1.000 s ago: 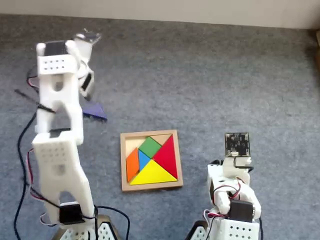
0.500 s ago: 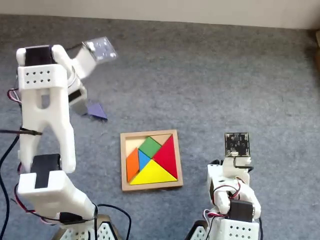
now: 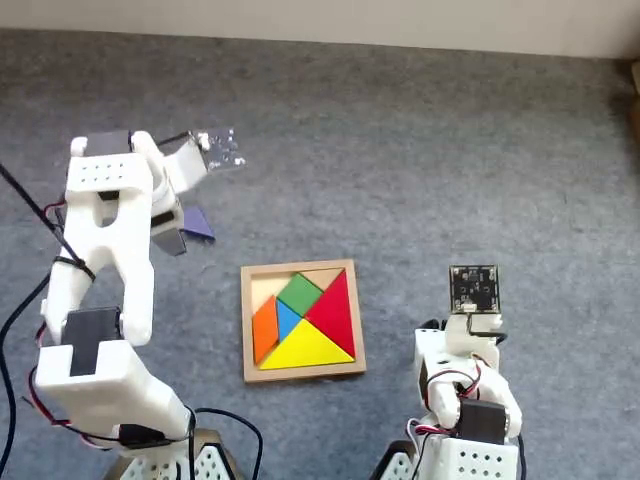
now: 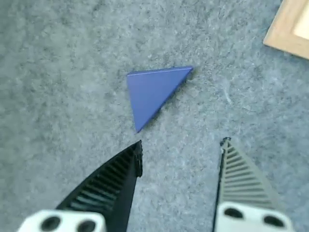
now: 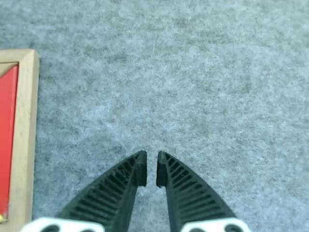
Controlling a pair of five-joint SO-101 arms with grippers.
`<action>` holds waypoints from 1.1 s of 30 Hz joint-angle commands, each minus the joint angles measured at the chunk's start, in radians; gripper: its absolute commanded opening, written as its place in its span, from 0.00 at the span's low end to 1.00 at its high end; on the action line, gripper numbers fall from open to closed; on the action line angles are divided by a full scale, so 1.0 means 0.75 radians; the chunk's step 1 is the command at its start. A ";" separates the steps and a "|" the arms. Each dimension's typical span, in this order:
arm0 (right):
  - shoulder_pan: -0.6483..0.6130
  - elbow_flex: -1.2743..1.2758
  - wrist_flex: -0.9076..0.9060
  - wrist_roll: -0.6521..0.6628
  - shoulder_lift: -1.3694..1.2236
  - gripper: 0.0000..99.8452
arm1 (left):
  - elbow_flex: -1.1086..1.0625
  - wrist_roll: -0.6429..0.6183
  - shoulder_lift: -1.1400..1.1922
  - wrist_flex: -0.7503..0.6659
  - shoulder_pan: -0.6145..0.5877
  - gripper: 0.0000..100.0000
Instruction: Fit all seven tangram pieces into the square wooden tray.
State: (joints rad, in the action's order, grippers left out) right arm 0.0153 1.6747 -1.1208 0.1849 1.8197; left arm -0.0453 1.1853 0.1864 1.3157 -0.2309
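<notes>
**Work surface from above.** A grey carpet covers the table from its near edge almost to its far edge. The pile is short and dense, flecked in lighter and darker grey, and looks fuzzy at close range in both wrist views. A pale strip, off-white and smooth, runs along the far edge; whether it is wall or bare board cannot be told. A brown patch cuts in at the right edge near the far right corner, and what it is remains unclear. The light is soft and even, and shadows on the carpet are faint and blurred.
</notes>
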 commanded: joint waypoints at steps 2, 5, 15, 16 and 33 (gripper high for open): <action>0.013 0.138 0.017 -0.002 0.021 0.05 | -0.146 0.053 -0.066 -0.207 0.003 0.26; 0.013 0.138 0.017 -0.002 0.021 0.05 | -0.232 0.059 -0.064 -0.282 0.017 0.26; 0.013 0.138 0.017 -0.002 0.021 0.05 | -0.099 0.049 0.298 -0.321 0.069 0.26; 0.013 0.138 0.017 -0.002 0.021 0.05 | -0.081 0.049 0.330 -0.321 0.069 0.26; 0.013 0.138 0.017 -0.002 0.021 0.05 | -0.036 0.010 0.361 -0.127 0.069 0.20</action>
State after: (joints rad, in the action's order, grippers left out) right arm 0.0153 1.6747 -1.1208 0.1849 1.8197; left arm -0.0974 1.2006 0.4565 1.1745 -0.1972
